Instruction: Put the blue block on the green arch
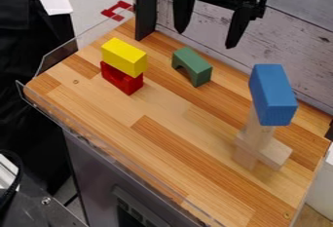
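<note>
camera view: the fingers (240, 24) hang wide apart, so gripping the blue block (273, 94), perched on a slim wooden tower (258, 134) on the desk (162, 138), likely wants an even, centred squeeze and a straight lift before level lowering onto the green arch (194, 65).

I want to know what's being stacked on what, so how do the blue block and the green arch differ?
The blue block is solid-looking with straight sides, while the green arch has a curved cut-out underneath. The blue block sits raised on pale wooden pieces; the green arch stands directly on the wooden tabletop. Both are single-coloured building blocks.
</note>
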Controlling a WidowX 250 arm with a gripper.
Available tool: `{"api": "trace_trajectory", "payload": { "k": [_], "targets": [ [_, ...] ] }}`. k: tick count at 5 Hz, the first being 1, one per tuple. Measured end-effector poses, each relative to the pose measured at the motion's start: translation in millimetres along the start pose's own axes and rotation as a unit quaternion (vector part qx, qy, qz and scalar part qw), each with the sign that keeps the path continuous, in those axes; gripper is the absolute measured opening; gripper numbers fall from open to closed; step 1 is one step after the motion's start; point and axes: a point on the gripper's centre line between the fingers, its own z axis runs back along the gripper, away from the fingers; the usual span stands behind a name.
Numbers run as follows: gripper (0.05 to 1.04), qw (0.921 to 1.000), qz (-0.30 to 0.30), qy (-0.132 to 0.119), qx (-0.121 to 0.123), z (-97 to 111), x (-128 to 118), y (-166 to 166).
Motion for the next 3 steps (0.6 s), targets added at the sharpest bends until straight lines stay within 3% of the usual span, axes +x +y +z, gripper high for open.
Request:
{"api": "trace_trajectory", "payload": {
  "k": [1,2,3],
  "targets": [
    [0.999,0.9999,0.001,0.015,0.005,-9,-1,0],
    [1.000,0.9997,0.014,0.016,0.012,-2,-5,0],
    [0.999,0.9995,0.027,-0.012,0.001,17,-9,-2]
  ]
}}
